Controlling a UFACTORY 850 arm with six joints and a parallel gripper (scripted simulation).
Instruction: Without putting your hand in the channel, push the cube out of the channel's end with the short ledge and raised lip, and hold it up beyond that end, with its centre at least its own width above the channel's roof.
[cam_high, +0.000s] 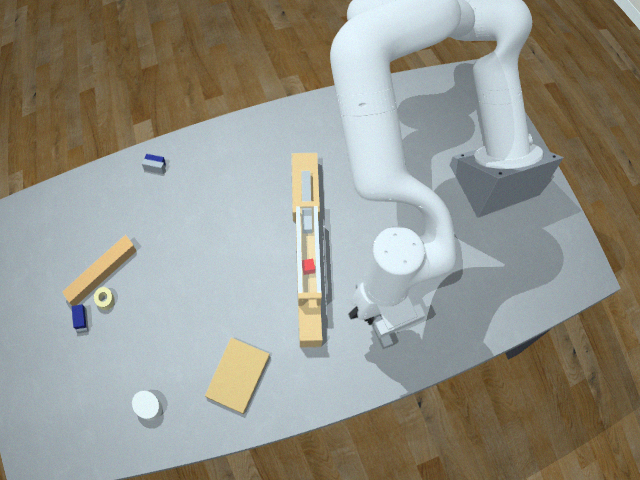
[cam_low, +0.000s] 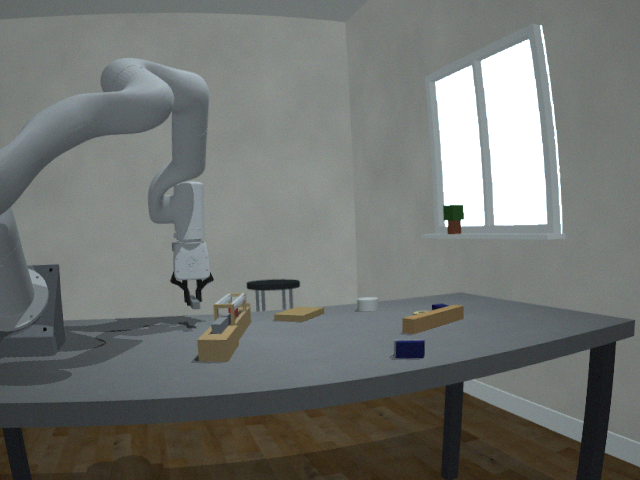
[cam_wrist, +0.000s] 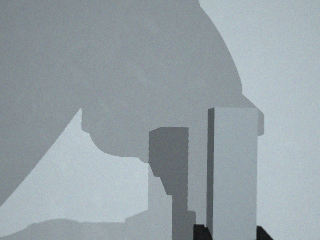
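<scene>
The red cube (cam_high: 308, 266) sits inside the long tan channel (cam_high: 309, 248) under its see-through roof, and it also shows in the side view (cam_low: 236, 311). A grey block (cam_high: 307, 222) lies in the same channel, further toward the far end. My gripper (cam_high: 373, 324) is to the right of the channel's near end and outside it. It is shut on a short grey stick (cam_wrist: 232, 175) that lies level, a little above the table. The side view shows the gripper (cam_low: 192, 297) with the stick (cam_low: 195, 303) just left of the channel (cam_low: 224, 330).
On the left part of the table lie a tan bar (cam_high: 98, 269), a yellow ring (cam_high: 101, 295) and two blue blocks (cam_high: 78, 316) (cam_high: 154, 162). A tan plate (cam_high: 237, 375) and a white cylinder (cam_high: 145, 404) are at the front. The arm's base (cam_high: 504, 180) stands at the right.
</scene>
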